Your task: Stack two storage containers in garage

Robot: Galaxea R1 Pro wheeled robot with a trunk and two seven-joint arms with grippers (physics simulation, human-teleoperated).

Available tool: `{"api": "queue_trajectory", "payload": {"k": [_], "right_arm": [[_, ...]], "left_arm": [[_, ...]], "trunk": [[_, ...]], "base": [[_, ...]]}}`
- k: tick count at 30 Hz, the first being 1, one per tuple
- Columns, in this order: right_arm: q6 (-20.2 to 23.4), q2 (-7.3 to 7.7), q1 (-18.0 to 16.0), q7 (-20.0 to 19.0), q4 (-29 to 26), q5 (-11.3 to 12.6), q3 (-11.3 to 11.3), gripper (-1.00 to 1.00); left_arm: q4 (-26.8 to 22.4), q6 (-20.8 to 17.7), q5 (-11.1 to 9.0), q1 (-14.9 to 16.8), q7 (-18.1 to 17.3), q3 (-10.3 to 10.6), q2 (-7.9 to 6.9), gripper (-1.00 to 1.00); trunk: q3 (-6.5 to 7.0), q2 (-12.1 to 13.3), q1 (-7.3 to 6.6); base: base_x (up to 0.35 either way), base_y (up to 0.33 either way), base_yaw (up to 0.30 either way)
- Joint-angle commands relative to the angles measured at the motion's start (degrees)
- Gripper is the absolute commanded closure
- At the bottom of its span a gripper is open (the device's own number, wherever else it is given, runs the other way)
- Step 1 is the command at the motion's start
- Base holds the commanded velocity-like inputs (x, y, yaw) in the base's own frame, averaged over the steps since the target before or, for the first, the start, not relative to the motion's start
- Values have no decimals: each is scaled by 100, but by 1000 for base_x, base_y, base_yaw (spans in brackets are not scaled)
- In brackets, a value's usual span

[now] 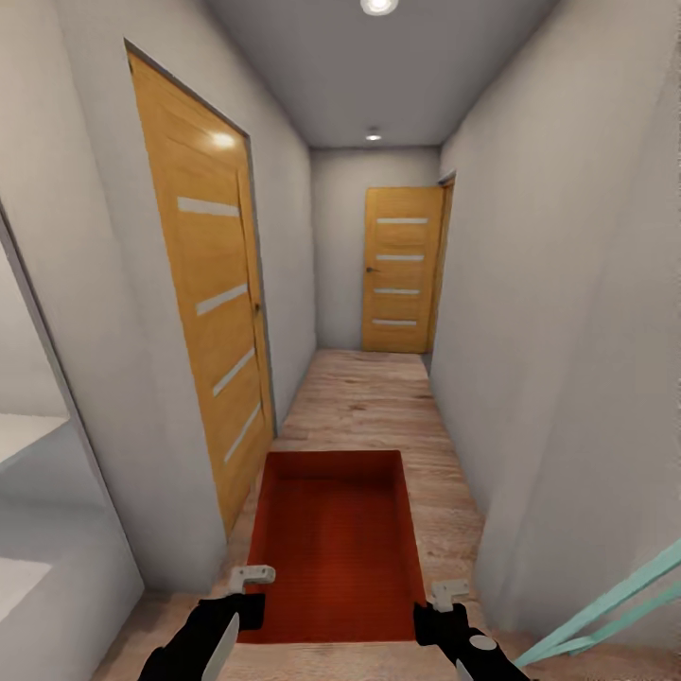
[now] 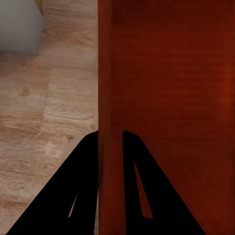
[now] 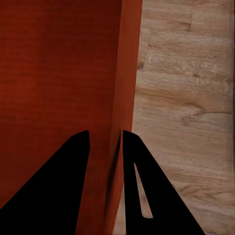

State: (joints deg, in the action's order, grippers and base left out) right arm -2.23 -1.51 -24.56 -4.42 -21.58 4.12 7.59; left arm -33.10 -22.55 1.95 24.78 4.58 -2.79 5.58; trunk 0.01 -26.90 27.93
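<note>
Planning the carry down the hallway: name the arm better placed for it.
Neither alone. The left gripper pinches the box's left wall and the right gripper its right wall, jaws straddling each rim. The open box hangs between them, so both should carry on.

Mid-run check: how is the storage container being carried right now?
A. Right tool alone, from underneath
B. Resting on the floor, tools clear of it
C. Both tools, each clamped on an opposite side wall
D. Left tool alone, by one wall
C: the storage container is held out over the wood hallway floor, with the left tool straddling one side wall and the right tool straddling the opposite one.
</note>
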Motion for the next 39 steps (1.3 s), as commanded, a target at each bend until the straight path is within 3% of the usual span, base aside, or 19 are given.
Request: {"api": "queue_trajectory", "payload": {"k": [1,15,39], "right_arm": [[-23,2,4,-15,5,3,287,100],[-22,2,4,-15,5,1,287,100],[-23,2,4,-15,5,-8,287,100]], "left_arm": [[-21,-47,106,9,34,-126,6,100],[-21,-47,104,9,34,-126,13,100],[-21,-47,104,9,34,-126,29,100]], "trunk": [[-2,-3,5],[-2,-3,5],[-2,-3,5]], "base": [[299,154,-277],[299,154,-262],[304,118,-10]]}}
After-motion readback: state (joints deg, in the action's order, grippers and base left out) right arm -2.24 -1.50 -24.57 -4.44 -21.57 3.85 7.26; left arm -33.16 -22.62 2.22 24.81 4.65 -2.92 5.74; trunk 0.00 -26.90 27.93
